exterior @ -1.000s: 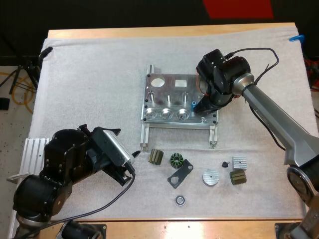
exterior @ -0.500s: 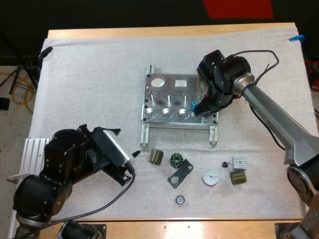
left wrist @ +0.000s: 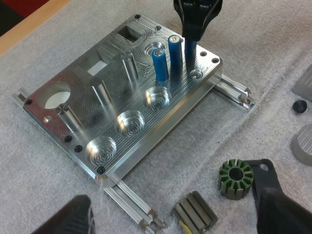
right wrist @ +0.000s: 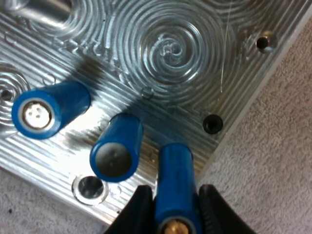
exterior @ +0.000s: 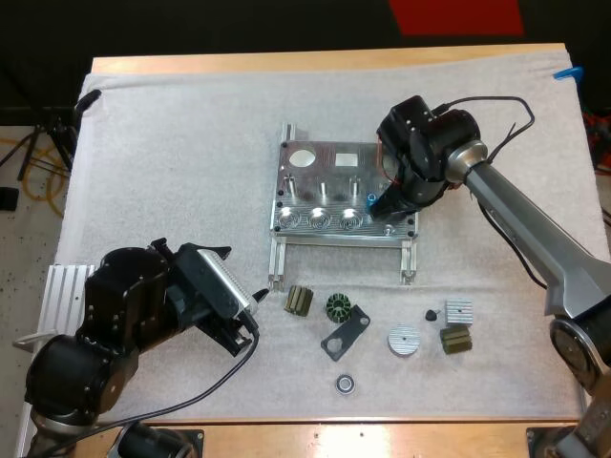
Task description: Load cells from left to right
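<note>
If vertical, right arm (exterior: 516, 215) over fixture (exterior: 323, 172)

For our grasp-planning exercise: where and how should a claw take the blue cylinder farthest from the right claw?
Probably pinch the blue cylinder near its top, from above: it stands upright, foot seated in the metal plate, a second cylinder close beside.

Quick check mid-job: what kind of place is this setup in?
Likely a lab or workshop bench for assembly trials: a machined fixture on a white mat, blue cells standing in it, and loose small parts beside it.
</note>
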You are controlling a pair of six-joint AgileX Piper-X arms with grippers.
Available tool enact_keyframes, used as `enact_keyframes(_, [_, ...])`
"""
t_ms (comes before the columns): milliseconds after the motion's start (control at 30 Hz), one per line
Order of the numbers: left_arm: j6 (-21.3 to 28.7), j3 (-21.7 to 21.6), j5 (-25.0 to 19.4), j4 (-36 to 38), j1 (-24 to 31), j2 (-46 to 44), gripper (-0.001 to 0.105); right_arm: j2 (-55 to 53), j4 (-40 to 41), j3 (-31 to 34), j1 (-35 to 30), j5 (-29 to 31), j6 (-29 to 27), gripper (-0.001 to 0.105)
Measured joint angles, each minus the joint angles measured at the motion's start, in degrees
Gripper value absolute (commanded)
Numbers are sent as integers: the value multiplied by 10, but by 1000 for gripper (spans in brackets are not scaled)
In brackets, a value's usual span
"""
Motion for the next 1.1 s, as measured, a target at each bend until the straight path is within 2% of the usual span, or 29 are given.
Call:
enact_keyframes(433, [0,0,0,0,0,0,67,6,-7,0,-3,-5,13,1])
enact_keyframes(467, [0,0,0,0,0,0,67,6,-7,0,-3,-5,13,4])
enact_keyframes(533, [0,0,0,0,0,0,67,6,-7,0,-3,-5,13,20])
enact_keyframes(567, [0,0,0,0,0,0,67,6,-7,0,-3,-5,13,23])
enact_keyframes(633, [0,0,0,0,0,0,67,8,-7,0,-3,-5,13,45])
enact_keyframes(733, [0,0,0,0,0,0,67,13,-7,2,-3,-7,13,59])
enact_keyframes(1100, [0,0,0,0,0,0,67,-17,-27,-2,-3,-8,13,59])
